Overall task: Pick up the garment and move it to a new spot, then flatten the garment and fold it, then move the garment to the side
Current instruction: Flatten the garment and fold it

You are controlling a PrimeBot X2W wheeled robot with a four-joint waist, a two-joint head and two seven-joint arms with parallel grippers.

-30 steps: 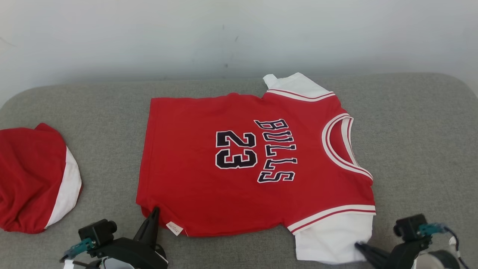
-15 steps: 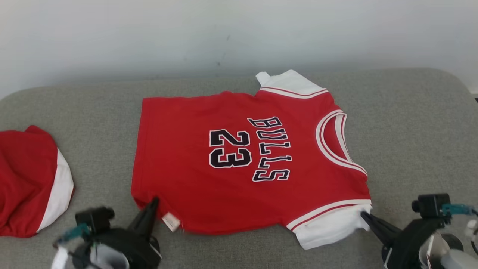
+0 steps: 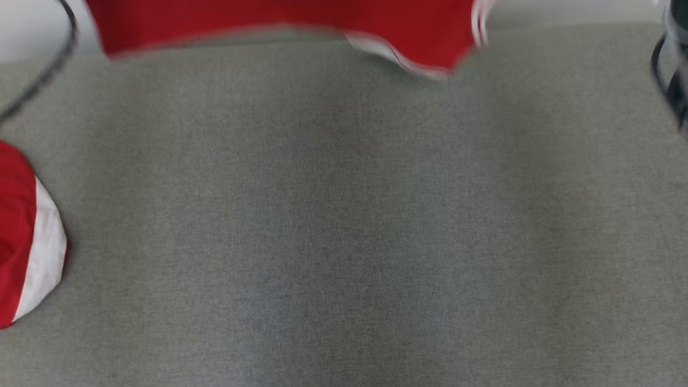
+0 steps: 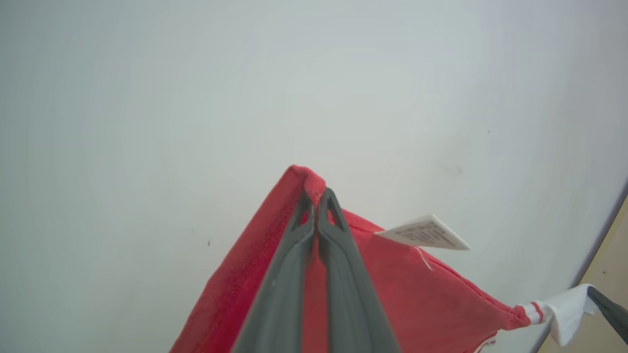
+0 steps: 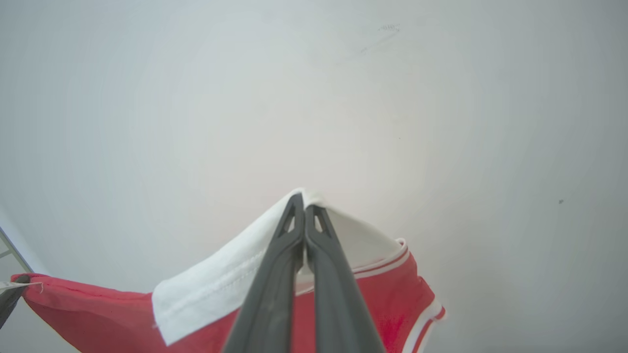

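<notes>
The flattening step looks in hand: the red jersey [image 3: 279, 21] hangs at twelve o'clock above the grey couch [image 3: 344, 215], left fingers [image 4: 283, 274] clamped tight on its hem corner, right fingers [image 5: 272, 274] likewise on its white sleeve, and next it likely needs lowering flat.
</notes>
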